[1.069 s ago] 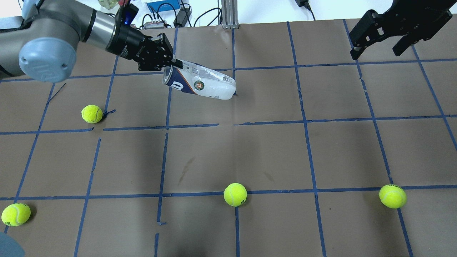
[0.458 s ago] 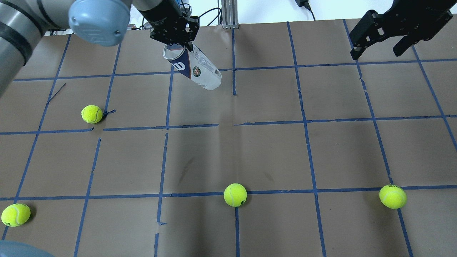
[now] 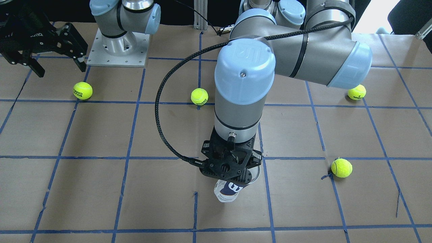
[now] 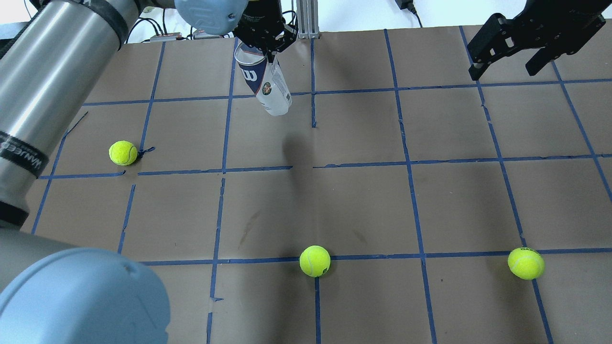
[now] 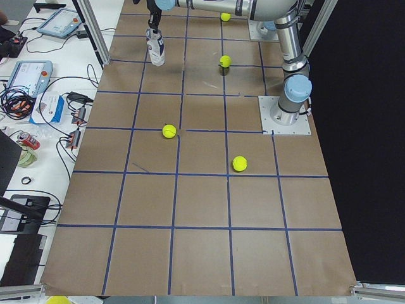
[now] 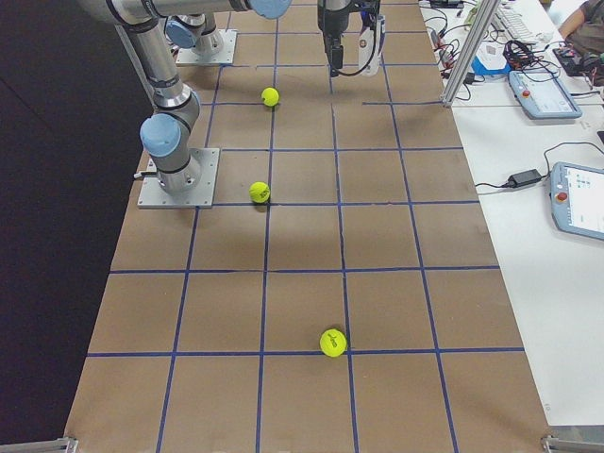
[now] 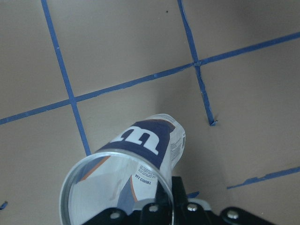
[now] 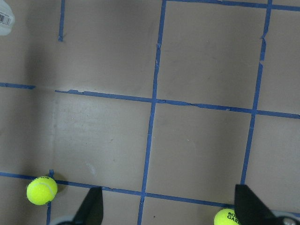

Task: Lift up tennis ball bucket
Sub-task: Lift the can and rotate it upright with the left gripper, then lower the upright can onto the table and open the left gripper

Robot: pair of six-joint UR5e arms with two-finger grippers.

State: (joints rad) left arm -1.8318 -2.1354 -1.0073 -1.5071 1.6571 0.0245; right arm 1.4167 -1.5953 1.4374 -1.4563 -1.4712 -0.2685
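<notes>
The tennis ball bucket (image 4: pixel 266 82) is a clear can with a white and navy label. It hangs nearly upright, open end up and empty, above the table's far side. My left gripper (image 4: pixel 264 44) is shut on its rim, one finger inside and one outside. The can also shows in the front view (image 3: pixel 229 192) under the left gripper (image 3: pixel 232 169), and in the left wrist view (image 7: pixel 140 154). Its shadow lies apart from it on the paper. My right gripper (image 4: pixel 503 71) is open and empty, held high at the far right, away from the can.
Yellow-green tennis balls lie on the brown paper: one at the left (image 4: pixel 123 152), one at the near middle (image 4: pixel 315 261), one at the near right (image 4: pixel 526 263). A metal post (image 4: pixel 306 19) and cables stand just beyond the can.
My left gripper has swung toward the far edge with the can. The can went from steeply tilted in the air to hanging nearly upright. The right arm has not moved.
</notes>
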